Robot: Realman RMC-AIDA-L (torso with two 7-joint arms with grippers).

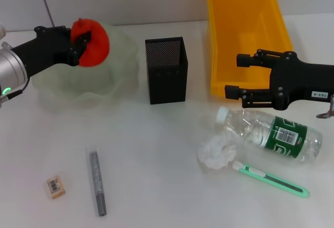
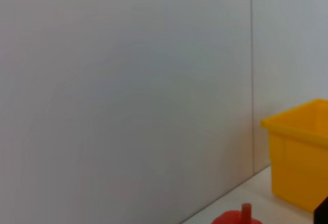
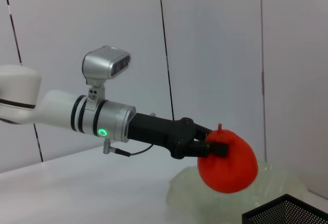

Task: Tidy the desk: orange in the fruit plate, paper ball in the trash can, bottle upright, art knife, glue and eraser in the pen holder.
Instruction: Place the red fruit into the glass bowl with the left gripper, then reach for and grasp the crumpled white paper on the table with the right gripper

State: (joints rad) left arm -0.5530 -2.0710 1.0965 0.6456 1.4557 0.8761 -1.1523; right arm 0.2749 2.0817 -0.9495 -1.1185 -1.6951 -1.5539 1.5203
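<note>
A: Biggest first. What do you have?

B: Yellow bin [image 1: 245, 40] at the far right, open top, you see its corner in the left wrist view too. Then the fruit plate [image 1: 88, 76], pale, translucent, wavy-edged, far left. Between them stands the black mesh pen holder [image 1: 166, 70], upright.

A: And the orange?

B: The orange [image 1: 90, 43] is red-orange, round, with a short stem on top. You'll find it raised over the plate's back half, not resting on it as far as the right wrist view shows. The left gripper [image 1: 81, 44] is clamped on it from the side, fingers pinching its flank.

A: Right side?

B: The right gripper [image 1: 234, 75] hovers over the table in front of the bin's near wall, jaws spread wide, holding nothing. Just below it lies the bottle [image 1: 271, 133], clear plastic, green label, white cap, on its side with the cap toward the pen holder.

A: Smaller items?

B: The paper ball [image 1: 216, 152], white and crumpled, touches or nearly touches the bottle's neck end. The knife [image 1: 271, 180], green and white, lies slanted just beside the ball, in front of the bottle. Well apart, near left: the glue [image 1: 97, 183], a grey stick lying flat, and the eraser [image 1: 55, 186], tan with a printed label, left of it.

A: Anything blocking you?

B: Nothing between orange and plate.
</note>
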